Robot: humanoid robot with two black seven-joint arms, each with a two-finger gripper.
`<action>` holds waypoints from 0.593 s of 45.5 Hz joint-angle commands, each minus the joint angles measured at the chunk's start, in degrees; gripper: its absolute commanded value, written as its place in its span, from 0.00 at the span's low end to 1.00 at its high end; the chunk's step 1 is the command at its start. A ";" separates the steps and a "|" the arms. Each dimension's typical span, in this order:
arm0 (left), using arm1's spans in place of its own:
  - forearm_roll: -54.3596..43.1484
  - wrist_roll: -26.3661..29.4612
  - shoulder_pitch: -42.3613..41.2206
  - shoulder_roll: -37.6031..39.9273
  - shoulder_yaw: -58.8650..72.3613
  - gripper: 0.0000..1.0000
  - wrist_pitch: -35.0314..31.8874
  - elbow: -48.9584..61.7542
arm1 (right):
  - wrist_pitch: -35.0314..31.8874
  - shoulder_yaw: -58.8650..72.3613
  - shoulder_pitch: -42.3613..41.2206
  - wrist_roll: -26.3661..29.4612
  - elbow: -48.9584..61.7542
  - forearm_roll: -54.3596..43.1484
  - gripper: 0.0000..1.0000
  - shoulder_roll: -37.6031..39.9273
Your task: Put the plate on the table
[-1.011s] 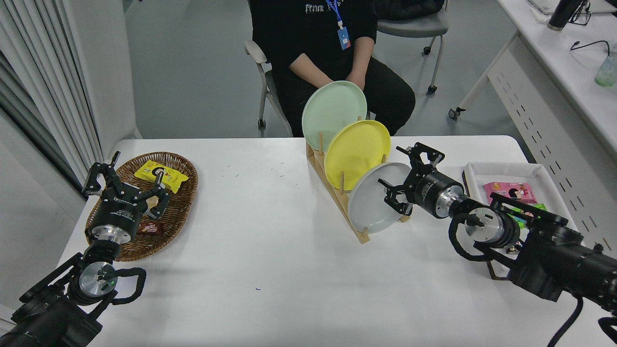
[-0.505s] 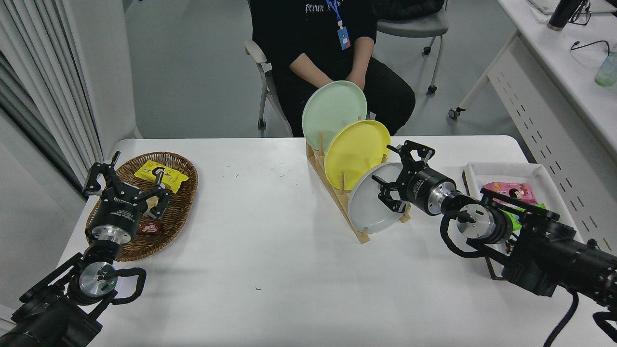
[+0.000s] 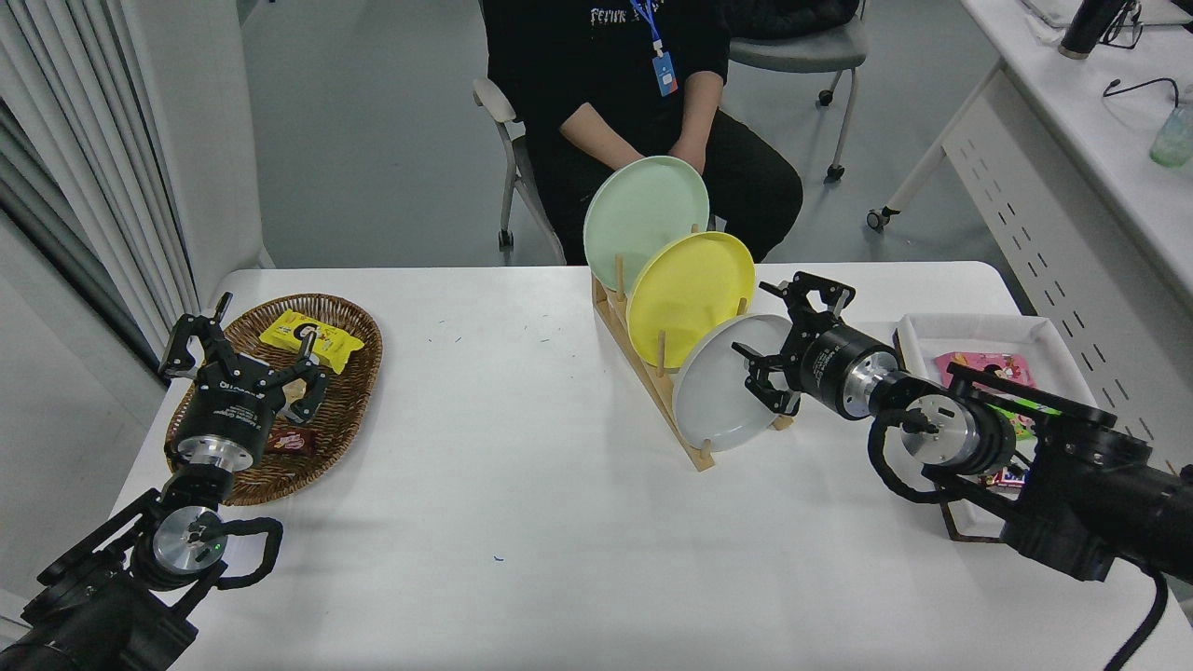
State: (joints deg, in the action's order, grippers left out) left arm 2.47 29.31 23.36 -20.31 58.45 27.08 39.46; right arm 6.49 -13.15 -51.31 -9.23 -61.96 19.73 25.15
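Clearly the plate [image 3: 722, 391] has not left its slot: the pale grey disc stands on edge, tilted back, in the nearest slot of the wooden rack [image 3: 652, 382] on the worktop [image 3: 522, 485], in front of the yellow plate [image 3: 688, 296] and the mint green plate [image 3: 643, 219]. The right gripper [image 3: 781, 347] sits at the plate's right rim, its jaws spread wide and holding nothing, one finger high by the upper edge and the other low across the plate's face, so the rim lies just left of the jaws' mouth. Being upright, the plate offers only its thin edge, and I judge the jaws must straddle that rim before lifting. The left gripper [image 3: 240, 359] is parked far off over the wicker basket [image 3: 322, 373], jaws open and empty; the right arm is much the nearer.
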 commanded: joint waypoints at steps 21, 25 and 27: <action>0.00 0.04 0.02 0.00 0.00 0.98 -0.01 0.00 | 0.72 0.14 0.15 0.00 -0.88 -1.01 0.52 1.31; 0.00 0.04 0.02 0.09 0.00 0.98 -0.01 0.00 | 1.16 0.14 0.16 0.00 -0.88 -1.36 0.51 1.22; 0.00 0.04 -0.07 0.00 0.00 0.98 -0.01 0.00 | 1.51 0.14 0.16 0.00 -0.88 -1.36 0.51 1.13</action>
State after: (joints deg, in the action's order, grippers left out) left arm 2.47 29.32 23.38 -20.30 58.45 27.08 39.46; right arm 7.17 -13.04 -51.26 -9.23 -62.79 18.69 26.34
